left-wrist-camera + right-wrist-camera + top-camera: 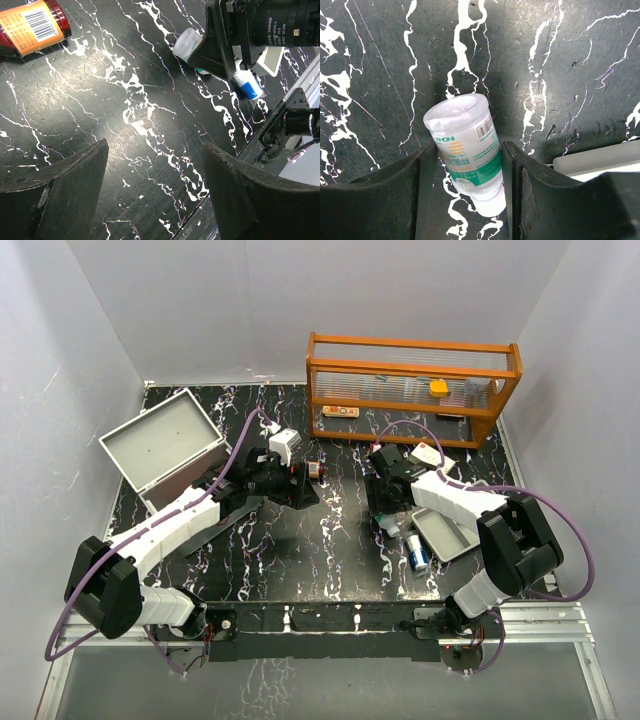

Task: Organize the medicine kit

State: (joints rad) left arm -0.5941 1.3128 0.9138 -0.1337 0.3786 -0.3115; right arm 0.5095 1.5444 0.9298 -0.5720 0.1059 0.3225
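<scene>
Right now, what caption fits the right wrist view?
Right claw straddling a clear green-labelled bottle lying on the black marbled table.

Set high above and behind the arm bases, looking down and forward from afar over the whole black table (330, 550) to the walls. Mounted on the left wrist, low and close over the tabletop, facing past the left gripper (156, 145) toward the right arm, sharing the red bottle (32, 27) and the clear bottle (187, 44) with the overhead view. Aimed nearly straight down from the right wrist, very near, framing that same clear bottle (465, 135) inside the right gripper (467, 144).
</scene>
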